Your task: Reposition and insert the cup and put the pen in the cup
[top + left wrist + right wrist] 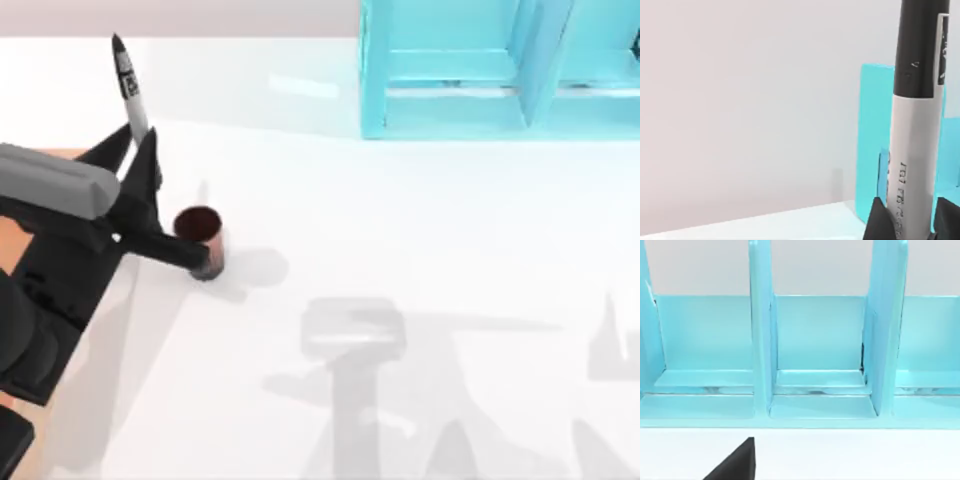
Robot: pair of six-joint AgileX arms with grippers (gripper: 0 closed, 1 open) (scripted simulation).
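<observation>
White and glossy, the surface (420, 230) runs out from a pale back wall, and a light blue rack (500, 70) with upright dividers stands at its far edge, toward the top view's right. Taking that rack as the landmark, everything at work sits well to its left. The left arm reaches in from the left edge of the top view, and the left gripper (140, 150) has its jaws closed on the pen (130, 85), gripping it at the lower end. The pen stands nearly upright, black-capped end upward, with its grey-white barrel bearing small print above the jaws. In the left wrist view the pen (915, 125) rises close to the camera between two dark fingertips (877, 220), with a corner of the blue rack (875, 130) behind it.

The cup (200, 235), reddish brown with a dark inside, stands upright on the surface, well left of the rack and nearer the camera than it. It is just beside the left gripper, and a dark part of the arm crosses its near side, so whether they touch cannot be told. The pen is held above the surface, off to the cup's left and farther back, not inside it.

The right wrist view faces the rack (810, 355) head on, its open compartments side by side, with a dark fingertip (737, 462) of the right gripper at the frame's edge; how its jaws stand cannot be told.
</observation>
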